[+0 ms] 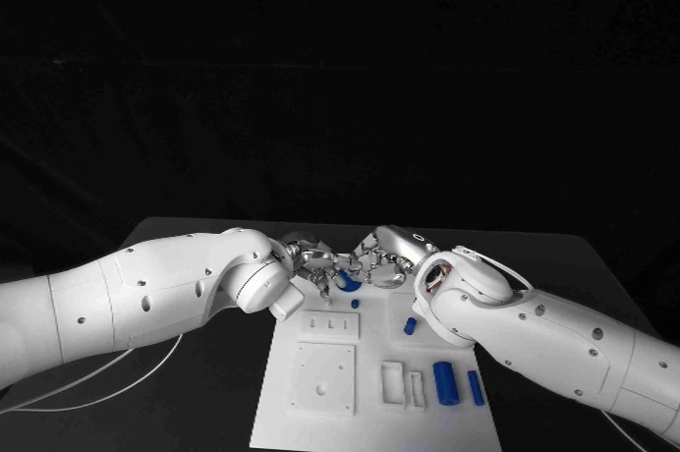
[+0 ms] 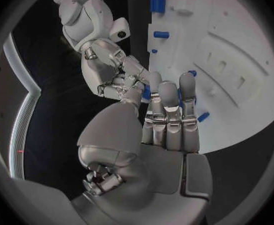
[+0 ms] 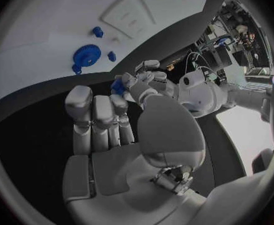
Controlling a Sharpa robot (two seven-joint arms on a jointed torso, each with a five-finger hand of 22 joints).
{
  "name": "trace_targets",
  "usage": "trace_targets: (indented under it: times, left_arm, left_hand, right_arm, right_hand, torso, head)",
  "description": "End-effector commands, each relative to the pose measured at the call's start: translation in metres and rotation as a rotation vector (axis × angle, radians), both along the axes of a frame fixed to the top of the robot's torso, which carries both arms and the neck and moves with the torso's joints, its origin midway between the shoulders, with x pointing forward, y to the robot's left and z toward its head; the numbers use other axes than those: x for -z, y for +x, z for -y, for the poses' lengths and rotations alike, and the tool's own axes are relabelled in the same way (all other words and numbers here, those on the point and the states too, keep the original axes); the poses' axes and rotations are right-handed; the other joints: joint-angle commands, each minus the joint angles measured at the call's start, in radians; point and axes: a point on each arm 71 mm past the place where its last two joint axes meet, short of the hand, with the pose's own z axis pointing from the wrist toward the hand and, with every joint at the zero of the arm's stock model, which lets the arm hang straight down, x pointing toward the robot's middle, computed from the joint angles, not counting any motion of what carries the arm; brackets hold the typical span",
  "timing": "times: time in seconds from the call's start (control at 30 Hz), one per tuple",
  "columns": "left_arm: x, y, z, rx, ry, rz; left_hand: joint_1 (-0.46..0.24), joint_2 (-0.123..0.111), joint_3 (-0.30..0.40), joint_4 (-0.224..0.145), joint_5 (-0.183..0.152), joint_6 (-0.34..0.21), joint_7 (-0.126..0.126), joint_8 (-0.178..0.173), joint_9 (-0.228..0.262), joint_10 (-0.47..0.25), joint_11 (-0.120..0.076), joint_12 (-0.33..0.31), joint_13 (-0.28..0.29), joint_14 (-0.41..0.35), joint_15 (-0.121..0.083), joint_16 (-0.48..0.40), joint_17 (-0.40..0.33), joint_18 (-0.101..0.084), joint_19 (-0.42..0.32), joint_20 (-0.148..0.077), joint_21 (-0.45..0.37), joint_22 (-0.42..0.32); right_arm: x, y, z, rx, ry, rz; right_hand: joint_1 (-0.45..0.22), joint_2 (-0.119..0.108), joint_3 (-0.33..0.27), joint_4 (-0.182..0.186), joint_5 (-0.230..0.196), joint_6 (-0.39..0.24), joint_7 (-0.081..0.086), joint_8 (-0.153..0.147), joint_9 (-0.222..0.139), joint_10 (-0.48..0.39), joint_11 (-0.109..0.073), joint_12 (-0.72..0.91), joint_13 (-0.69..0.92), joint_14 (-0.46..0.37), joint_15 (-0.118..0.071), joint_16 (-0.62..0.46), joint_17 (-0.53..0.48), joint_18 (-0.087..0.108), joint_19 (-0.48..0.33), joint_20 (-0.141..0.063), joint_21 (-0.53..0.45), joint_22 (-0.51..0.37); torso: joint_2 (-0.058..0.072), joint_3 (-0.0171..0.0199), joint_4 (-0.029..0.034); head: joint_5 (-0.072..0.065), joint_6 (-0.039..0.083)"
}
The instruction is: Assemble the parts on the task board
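Tabletop (image 1: 198,393): black, plain. Task board (image 1: 362,413): white, with raised white blocks of the same shade. Parts on the board: a blue cylinder (image 1: 445,382) with a smaller blue piece (image 1: 477,387) just beside it, and a small blue peg (image 1: 410,325) nearer the hands. Blue toothed gear (image 3: 86,56) on the white board, solid blue. Left hand (image 1: 310,256) and right hand (image 1: 371,266): silver fingers (image 2: 168,110) on white arms. A blue part (image 3: 117,86) shows among the fingers of the left hand.
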Motion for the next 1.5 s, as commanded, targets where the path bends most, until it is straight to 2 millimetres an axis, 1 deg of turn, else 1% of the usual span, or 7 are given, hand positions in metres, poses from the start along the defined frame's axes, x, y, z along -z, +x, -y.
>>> trace_targets:
  times: [0.03,0.2,0.37,0.5,1.0,1.13,1.5]
  left_arm:
    - [-0.003,-0.001,0.004,0.016,-0.037,-0.012]
    - [-0.001,-0.002,0.005,0.031,-0.045,-0.04]
    - [-0.001,-0.002,0.006,0.04,-0.048,-0.048]
    - [-0.001,-0.002,0.006,0.041,-0.049,-0.045]
    - [-0.003,0.001,0.003,0.005,-0.033,0.008]
    - [-0.002,0.001,0.002,-0.002,-0.002,0.015]
    - [0.0,0.001,-0.005,-0.015,0.094,0.027]
  left_hand:
    - [-0.031,-0.008,0.002,-0.006,0.004,0.016,-0.043,0.002,0.307,0.042,-0.01,0.015,0.011,-0.003,-0.006,0.014,0.006,-0.009,0.002,-0.007,-0.008,0.018]
    - [-0.038,-0.02,0.002,-0.007,0.0,0.005,-0.058,0.0,0.564,0.036,-0.015,0.054,0.056,-0.018,-0.015,0.077,0.027,-0.014,-0.006,-0.013,-0.006,0.067]
    - [-0.015,-0.004,0.037,-0.033,0.023,0.025,-0.062,0.006,0.595,0.043,-0.019,0.06,0.062,-0.016,-0.017,0.079,0.024,-0.015,-0.001,-0.012,-0.007,0.077]
    - [-0.066,-0.044,0.26,-0.078,-0.097,0.02,-0.061,0.0,0.655,0.042,-0.016,0.068,0.068,-0.019,-0.018,0.091,0.023,-0.012,-0.002,-0.015,-0.011,0.101]
    - [-0.09,-0.08,0.338,-0.112,0.001,0.056,-0.067,0.001,0.677,0.048,-0.022,0.113,0.075,-0.009,-0.025,0.12,0.037,-0.014,0.012,-0.02,-0.02,0.139]
    - [-0.111,-0.084,0.346,-0.125,0.019,0.078,-0.074,0.002,0.684,0.049,-0.03,0.151,0.082,0.006,-0.032,0.138,0.051,-0.011,0.029,-0.026,-0.008,0.155]
    - [-0.137,-0.083,0.348,-0.149,0.038,0.119,-0.084,-0.001,0.683,0.051,-0.034,0.213,0.06,0.035,-0.036,0.16,0.156,-0.015,0.049,-0.03,-0.029,0.197]
  right_arm:
    - [0.005,0.0,0.001,-0.004,-0.033,-0.022]
    - [0.006,0.001,0.002,-0.001,-0.039,-0.028]
    - [0.006,0.001,0.002,0.0,-0.04,-0.028]
    - [0.006,0.001,0.002,0.0,-0.038,-0.029]
    - [0.006,0.0,0.007,0.002,-0.008,-0.023]
    - [0.006,-0.001,0.01,-0.009,0.006,-0.013]
    - [0.003,-0.009,0.038,-0.005,0.077,0.004]
  right_hand:
    - [0.008,-0.001,0.001,0.006,-0.004,0.006,0.0,0.004,0.001,0.007,0.002,0.004,0.001,0.007,-0.003,0.006,0.001,-0.006,0.006,-0.001,0.005,0.11]
    - [0.006,0.0,-0.001,0.008,-0.005,0.007,0.0,0.005,0.002,0.006,0.002,0.003,0.0,0.007,-0.003,0.005,0.001,-0.006,0.006,-0.001,0.004,0.109]
    - [0.006,0.001,-0.002,0.009,-0.004,0.008,-0.001,0.005,0.002,0.006,0.002,0.002,0.0,0.007,-0.004,0.005,0.001,-0.006,0.006,-0.001,0.004,0.11]
    - [0.006,0.001,-0.002,0.009,-0.004,0.008,-0.001,0.005,0.002,0.006,0.002,0.002,0.0,0.007,-0.004,0.005,0.001,-0.006,0.006,-0.001,0.004,0.11]
    - [-0.01,-0.022,-0.039,0.031,0.01,-0.037,0.009,0.004,0.0,0.003,0.008,-0.007,-0.006,0.006,0.001,-0.001,-0.002,-0.006,0.007,0.002,-0.004,0.108]
    - [-0.034,-0.06,-0.228,0.09,0.203,-0.118,0.025,0.007,0.001,-0.009,0.02,-0.031,-0.025,0.002,0.011,-0.014,-0.01,-0.002,0.008,0.011,-0.012,0.107]
    - [0.044,-0.043,-0.411,0.196,0.18,-0.213,0.035,0.002,-0.004,-0.029,0.029,-0.053,-0.06,-0.004,0.017,-0.031,-0.028,0.004,0.008,0.02,-0.038,0.104]
  torso:
    - [0.0,0.0004,-0.0011]
    - [0.0,0.0004,-0.0023]
    - [0.0,0.0007,-0.0004]
    - [0.0,0.0004,0.0006]
    - [0.0,0.0009,-0.0007]
    - [-0.001,0.0009,-0.0002]
    - [0.0,0.002,-0.0005]
  head:
    - [-0.001,-0.003]
    - [-0.001,-0.003]
    - [-0.004,-0.005]
    - [-0.005,-0.006]
    - [-0.004,-0.009]
    - [-0.004,-0.011]
    - [0.0,-0.008]
